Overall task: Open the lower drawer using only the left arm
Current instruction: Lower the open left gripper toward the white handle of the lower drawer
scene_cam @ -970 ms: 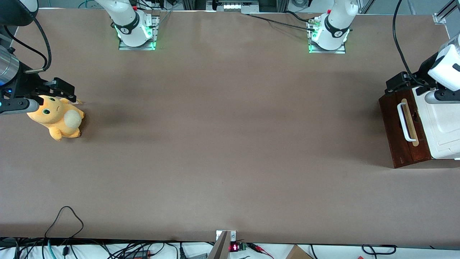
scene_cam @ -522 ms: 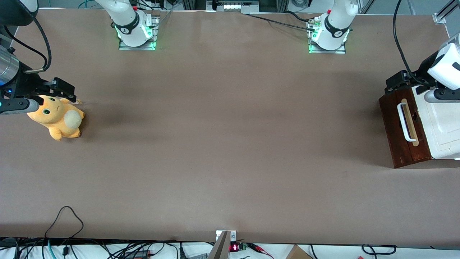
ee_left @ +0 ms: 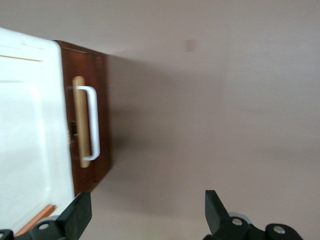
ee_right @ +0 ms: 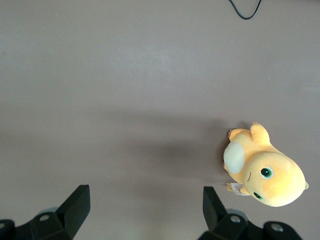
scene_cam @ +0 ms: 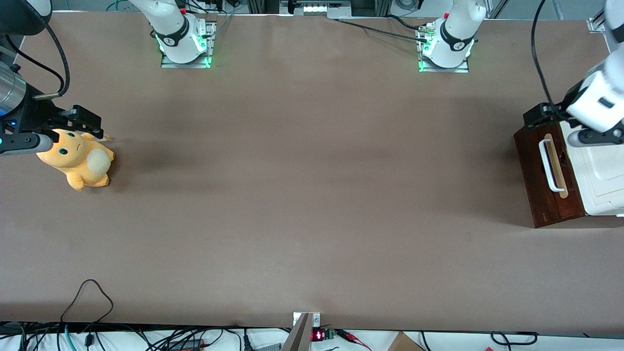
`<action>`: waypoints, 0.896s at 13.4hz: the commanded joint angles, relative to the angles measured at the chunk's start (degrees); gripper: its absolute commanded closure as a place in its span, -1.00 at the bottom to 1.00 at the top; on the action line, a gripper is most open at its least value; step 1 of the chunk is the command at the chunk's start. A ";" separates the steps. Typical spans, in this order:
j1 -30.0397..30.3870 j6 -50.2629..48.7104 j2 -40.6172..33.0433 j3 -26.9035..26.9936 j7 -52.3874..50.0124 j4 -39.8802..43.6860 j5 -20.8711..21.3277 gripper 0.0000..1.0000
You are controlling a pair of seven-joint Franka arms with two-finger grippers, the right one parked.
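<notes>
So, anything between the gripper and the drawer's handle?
Nothing: in the left wrist view the open gripper hangs above bare table beside the lower drawer, white handle unobstructed.

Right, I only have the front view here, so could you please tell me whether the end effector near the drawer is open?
Observer: Yes. The left wrist view shows the end effector open, its fingers spread wide with nothing between them.
Operator: Thank you. Is it touching the handle?
Observer: No. It hovers by the end of the drawer farther from the front camera, and the white handle is apart from both fingers.
</notes>
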 commanded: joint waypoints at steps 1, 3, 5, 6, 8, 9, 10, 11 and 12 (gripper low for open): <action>0.32 -1.02 2.03 -5.65 -8.57 -1.49 10.29 -1.00; 0.76 -0.93 4.05 -8.82 -14.56 -4.56 18.99 -1.00; 0.76 -0.76 5.98 -11.63 -20.61 -8.51 27.17 -1.00; 0.76 -0.76 6.86 -12.69 -23.78 -10.88 30.43 -1.00; 0.76 -0.85 8.62 -14.36 -30.01 -16.16 37.20 -1.00; 0.76 -0.76 9.32 -14.45 -31.35 -17.14 38.18 -1.00; 0.76 -0.76 9.85 -14.37 -30.93 -17.06 38.19 -1.00; 0.85 -0.76 10.03 -14.45 -30.58 -16.97 37.85 -1.00; 0.93 -0.84 10.47 -14.46 -29.71 -16.97 37.76 -1.00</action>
